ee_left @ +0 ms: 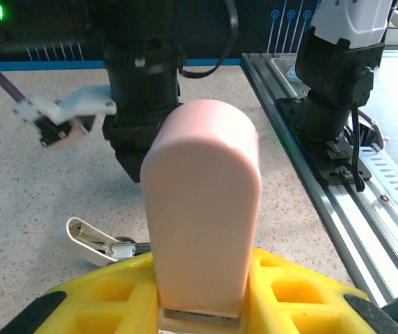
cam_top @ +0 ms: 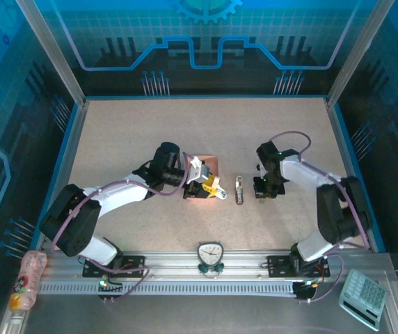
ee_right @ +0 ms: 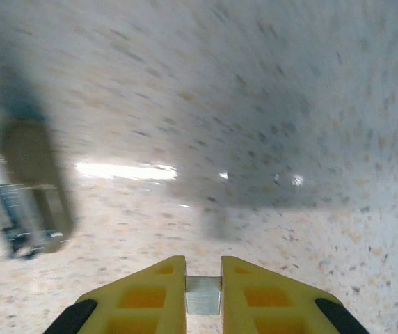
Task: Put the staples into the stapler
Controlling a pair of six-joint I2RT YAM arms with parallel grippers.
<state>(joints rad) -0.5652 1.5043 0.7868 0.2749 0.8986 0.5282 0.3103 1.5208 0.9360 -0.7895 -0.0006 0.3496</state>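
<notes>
My left gripper point(ee_left: 202, 289) is shut on a pink stapler point(ee_left: 202, 209) with a rounded end, which stands up between the yellow fingers point(ee_left: 293, 292); a white base shows under it. In the top view, the left gripper point(cam_top: 213, 187) hovers over a pink tray point(cam_top: 209, 165). A small pale stapler point(cam_top: 239, 189) lies hinged open on the table between the arms, and it also appears low in the left wrist view as the open stapler point(ee_left: 93, 241). My right gripper point(ee_right: 203, 268) is low over the table, pinching a short grey strip of staples point(ee_right: 203, 295). From above, the right gripper point(cam_top: 262, 191) is just right of the open stapler.
The right arm's black wrist point(ee_left: 143, 132) hangs close behind the pink stapler. A metal rail point(ee_left: 338, 181) runs along the near table edge. A blurred shape point(ee_right: 28, 202) lies left of my right gripper. A dial point(cam_top: 210, 253) sits on the rail; a calculator point(cam_top: 363, 298) lies at the bottom right.
</notes>
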